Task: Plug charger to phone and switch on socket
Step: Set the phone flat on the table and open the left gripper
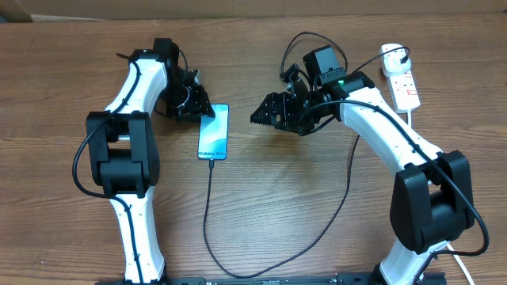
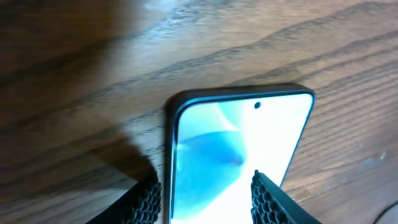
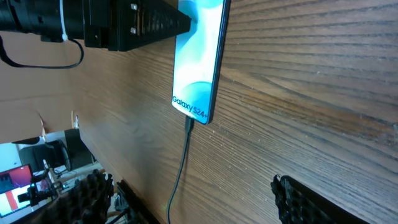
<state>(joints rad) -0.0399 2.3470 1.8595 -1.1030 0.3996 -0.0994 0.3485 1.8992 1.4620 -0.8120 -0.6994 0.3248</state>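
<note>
1. The left gripper (image 1: 196, 109) is partly open, narrower than the phone (image 1: 214, 132), and is at its top end, the one with the camera hole, without gripping the long edges.
2. The phone lies flat on the wooden table (image 1: 277, 206), screen up. Its body stretches away from the left gripper, and the "Galaxy S24+" lettering is at the far end.
3. The charger (image 1: 207, 214) is plugged into that far short edge, the one furthest from the left gripper. Its thin black cable runs on across the table away from the phone.
4. The right gripper (image 1: 265, 112) stands wide open and has hold of nothing. Its two fingers (image 3: 311, 200) are far apart over bare wood.
5. From the right gripper, the phone is straight ahead and apart from it. The long edge facing this gripper is the nearest part.
6. The socket (image 1: 402, 79) lies well behind the right gripper, past its wrist, and well apart from both grippers.
</note>
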